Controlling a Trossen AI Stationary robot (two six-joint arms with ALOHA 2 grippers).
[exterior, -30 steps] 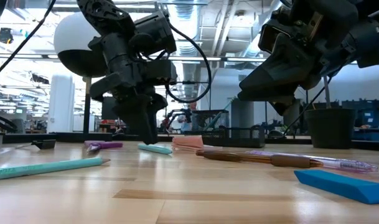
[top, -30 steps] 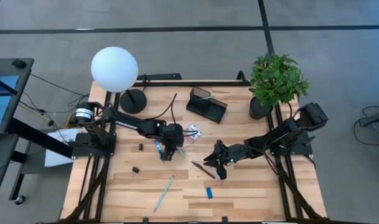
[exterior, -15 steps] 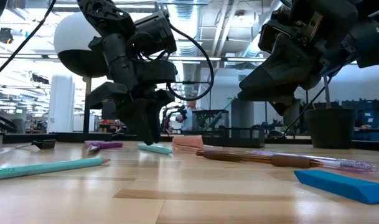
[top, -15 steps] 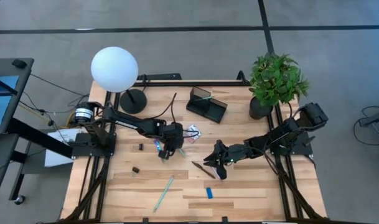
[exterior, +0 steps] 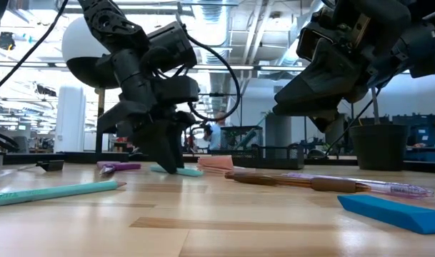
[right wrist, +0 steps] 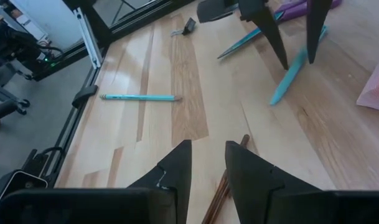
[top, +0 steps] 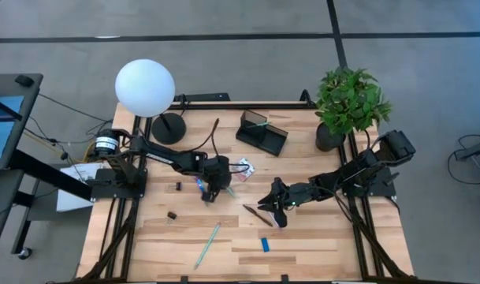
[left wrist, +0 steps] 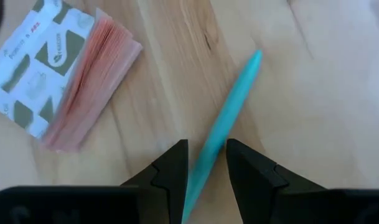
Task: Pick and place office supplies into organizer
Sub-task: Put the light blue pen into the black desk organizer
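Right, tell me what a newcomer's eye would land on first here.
Probably the big white globe lamp at the table's back left corner, with the leafy green potted plant at the back right. Then the left pincer mid-table, its fingers straddling a thin teal pen beside a white patterned packet.

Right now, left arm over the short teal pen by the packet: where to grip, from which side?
Grip the teal pen mid-barrel from straight above, left gripper fingers either side across its width. It lies flat on the table, slim, packet clear of it.
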